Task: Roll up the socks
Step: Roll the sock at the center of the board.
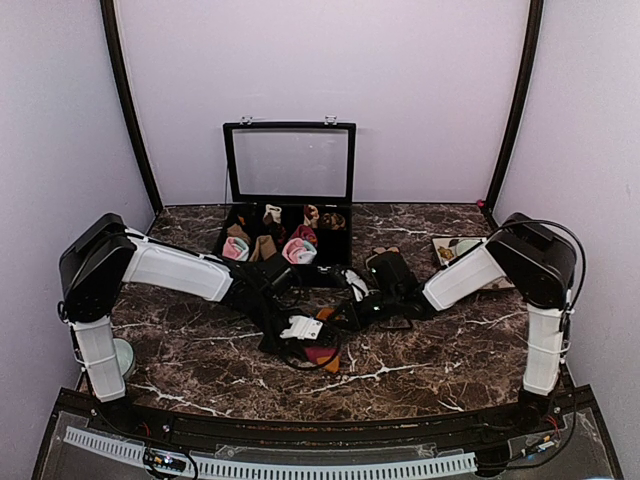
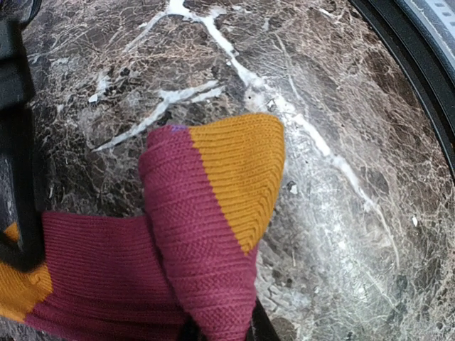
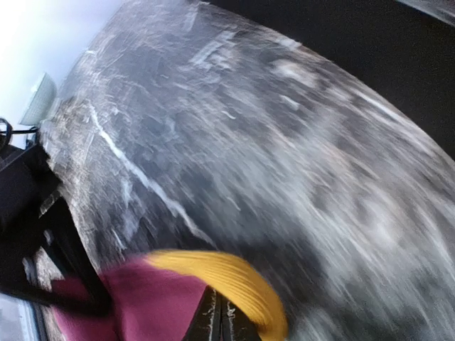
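Since a roll has to start at the toe, the long magenta ribbed sock with the orange toe lies near the middle of the dark brown, white-veined marble table. Its toe end is lifted and folded back over the leg, and I judge that shaping this first turn is why both arms lean in over that one spot. At the bottom edge of its wrist view, the left gripper has its black tips closed on the raised magenta fold, pinching the knit and holding the toe flap up off the stone; the jaws stand only as far apart as the cloth between them. From the other side, the right gripper meets the toe, probably to steady or tuck the orange edge. Its two fingers are pressed together with barely a line between them, right against the orange rim, but the blur in that view hides whether any fabric is caught, so I cannot tell that it holds anything. Well apart, at the right rear of the table beyond the right arm, the brown-and-beige diamond-patterned sock lies flat and untouched, likely waiting its turn. To its left stands the open black hinged case of small pink-and-white sock rolls.
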`<state>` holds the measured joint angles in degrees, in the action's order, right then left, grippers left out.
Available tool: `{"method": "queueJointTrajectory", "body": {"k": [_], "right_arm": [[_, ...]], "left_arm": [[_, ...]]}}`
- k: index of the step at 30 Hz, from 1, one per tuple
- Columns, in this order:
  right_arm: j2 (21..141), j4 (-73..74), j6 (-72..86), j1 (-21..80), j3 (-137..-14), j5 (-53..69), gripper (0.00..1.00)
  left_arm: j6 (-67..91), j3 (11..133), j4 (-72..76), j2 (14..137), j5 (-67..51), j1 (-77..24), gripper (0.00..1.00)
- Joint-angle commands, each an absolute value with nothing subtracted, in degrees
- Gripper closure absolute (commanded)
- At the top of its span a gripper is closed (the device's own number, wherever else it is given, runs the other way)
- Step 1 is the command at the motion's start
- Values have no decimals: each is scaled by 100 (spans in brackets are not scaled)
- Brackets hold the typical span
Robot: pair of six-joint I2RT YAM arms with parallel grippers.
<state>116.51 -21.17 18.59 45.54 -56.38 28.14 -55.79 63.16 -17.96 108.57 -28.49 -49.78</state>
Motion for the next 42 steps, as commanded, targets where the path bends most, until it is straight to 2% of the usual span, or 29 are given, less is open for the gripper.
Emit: {"method": "queueJointTrajectory", "body": {"k": [1,9,12,17,22,23,24,25,26,34,36,39,42], "right_arm": [[11199,-2215,1860,4324,-4938,1860,98],[11170,-2365,1916,4383,-4833,2110,99],[10830,-2631,1770,4392,-4570,2191,98],[9469,-3869,1076,4507,-3306,2135,86],[8902,-3824,479,4920,-2729,2100,78],[8850,-3845,392,5017,-2650,2143,70],[8803,-3871,274,5125,-2588,2172,28],[8764,-3882,166,5234,-2538,2168,4],[8737,-3878,78,5331,-2499,2163,1],[8906,-3512,-586,5739,-2811,1740,1],[8904,-3595,-530,5756,-2780,1123,1],[8392,-4620,-196,5757,-2221,-143,1],[8083,-5636,1075,5684,-1620,-982,1]], "left_arm": [[-5545,6087,-2553,10736,-2889,-5037,96],[-5430,6215,-2505,11031,-2725,-5036,98],[-5488,6242,-2547,11092,-2779,-5036,99],[-5471,6468,-2882,11336,-3169,-4908,100],[-5341,6828,-3278,11602,-3626,-4734,100],[-5314,6889,-3341,11648,-3682,-4704,100],[-5297,6957,-3427,11689,-3768,-4678,100],[-5299,7030,-3516,11727,-3856,-4643,100],[-5322,7085,-3596,11764,-3934,-4606,100],[-5368,7374,-3903,11958,-4147,-4487,99],[-5357,7389,-3913,11965,-4157,-4478,99],[-5341,7413,-3947,11969,-4175,-4458,99],[-5333,7424,-3964,11974,-4200,-4448,99]]}}
